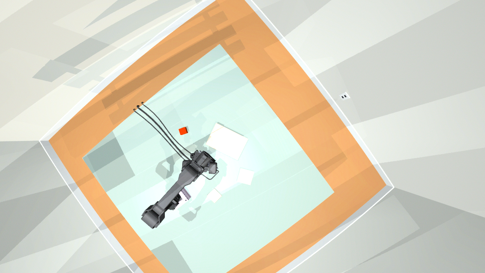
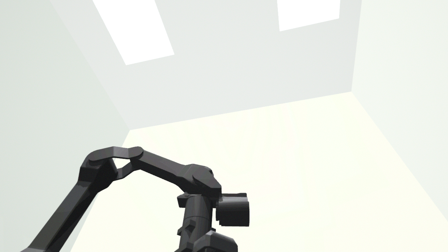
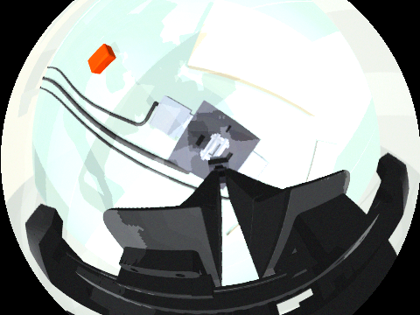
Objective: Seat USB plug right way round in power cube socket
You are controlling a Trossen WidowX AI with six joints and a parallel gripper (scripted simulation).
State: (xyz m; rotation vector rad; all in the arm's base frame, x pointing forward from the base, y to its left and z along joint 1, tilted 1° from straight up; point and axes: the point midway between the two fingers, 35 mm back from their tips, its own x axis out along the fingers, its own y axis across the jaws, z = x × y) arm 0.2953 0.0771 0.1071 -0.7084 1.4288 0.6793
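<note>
The black two-fingered gripper (image 3: 220,175) is pinching something small at its tips; seen in the wrist view, it is a little dark piece, probably the USB plug (image 3: 221,174), though glare and the fingers obscure its outline. It is at the near side of one dark grey, square power cube (image 3: 238,127), which lies at 12 o'clock from the fingertips. Whether plug and socket touch is unclear. One silvery-white shape (image 3: 214,147) shows on the cube's top among small black marks.

Two pale lilac-grey blocks flank the cube: one (image 3: 171,115) between 10 and 11 o'clock from the fingertips, the other (image 3: 254,166) at 3 o'clock. Three dark cables (image 1: 149,116) (image 3: 140,151) sweep in from around 10 o'clock.

In the top view, going outward from the wrist of the single black arm (image 1: 176,185) (image 2: 159,166), one bright orange block (image 1: 183,130) (image 3: 101,59) sits at 11 o'clock and one large white rectangular slab (image 1: 227,140) (image 3: 262,52) at 2. Two small white squares lie on the pale mint surface (image 1: 271,169): one (image 1: 245,176) between 3 and 4 o'clock, the other (image 1: 214,195) near 5. One mauve slotted block (image 1: 184,194) is partly covered by the arm, at 7. Two bright white ceiling panels (image 2: 137,31) glow in the exterior view, at 11 and 1 o'clock.
</note>
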